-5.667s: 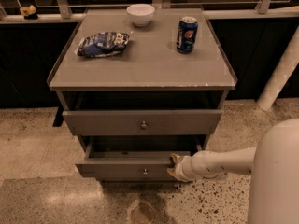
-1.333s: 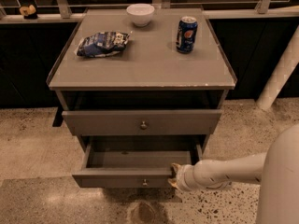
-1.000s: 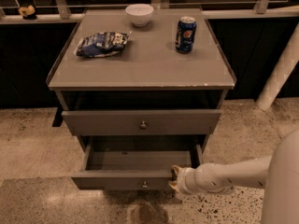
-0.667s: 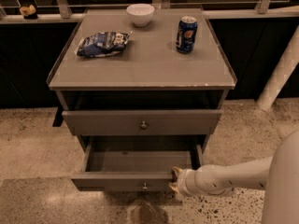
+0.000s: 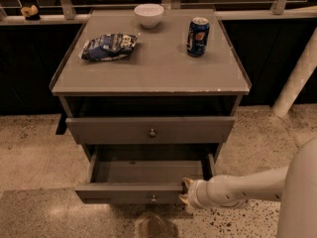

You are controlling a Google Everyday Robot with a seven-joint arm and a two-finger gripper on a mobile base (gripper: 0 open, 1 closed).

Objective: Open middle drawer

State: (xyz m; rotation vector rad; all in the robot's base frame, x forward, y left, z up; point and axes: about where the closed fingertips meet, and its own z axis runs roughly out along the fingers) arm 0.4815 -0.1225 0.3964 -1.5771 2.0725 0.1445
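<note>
Grey middle drawer (image 5: 119, 192) stands pulled out, with the gripper (image 5: 185, 191) at the right end of its front.
Its bare inside shows below the upper drawer (image 5: 109, 129), and its small knob (image 5: 153, 198) sits just left of the gripper. The gripper touches the top edge of the front; whether it is clamped there I cannot tell. The pale arm (image 5: 242, 186) reaches in from the right. On the cabinet top (image 5: 158, 73) are a white bowl (image 5: 148, 15), a blue can (image 5: 197, 36) and a crumpled bag (image 5: 109, 46), well apart.
</note>
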